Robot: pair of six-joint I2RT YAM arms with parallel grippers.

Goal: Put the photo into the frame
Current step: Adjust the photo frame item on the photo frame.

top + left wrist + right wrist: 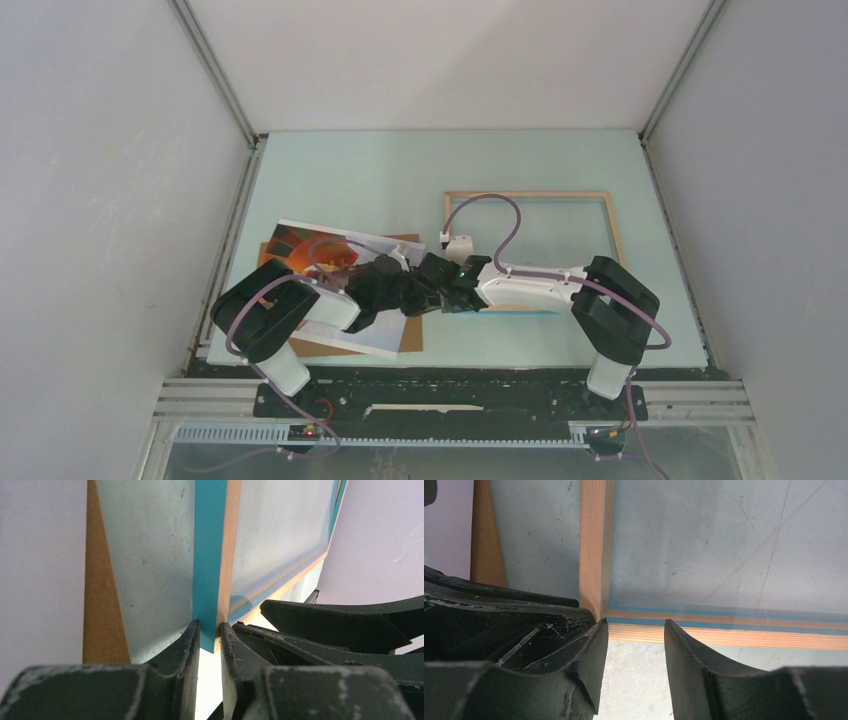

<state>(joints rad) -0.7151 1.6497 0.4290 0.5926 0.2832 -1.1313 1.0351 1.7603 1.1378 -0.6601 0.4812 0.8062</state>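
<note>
The photo point(295, 245) is over on the left, lying on a brown backing board point(411, 335), with the left arm point(270, 320) covering a good chunk of it. It's just a paper print, so I'd guess it's super light and floppy, easy to crease, and a pain to get off a flat surface. I'd go for a white border edge or corner, not the middle.

The left arm reaches in low toward the middle of the table point(400, 170). In its wrist view the left gripper point(210, 630) has a rail of the frame point(205, 555) right between its fingers, blue on one side and bare wood on the other. The jaws are nearly together and both tips look pressed against the rail, so I'd call it pinched, though I can't say how firmly.

The frame looks thin, stiff and fairly light. There also seems to be a clear pane in it, so maybe don't twist it from one corner. The rails are the obvious place to grab.

The right gripper point(636, 630) sits right next to the left one at that same near-left corner. Its jaws are apart with the end of the frame's near rail showing between them, and the corner is just past the tips. The frame lies wood side up, centre-right on the table. The right arm point(530, 285) stretches leftward across its near rail.
</note>
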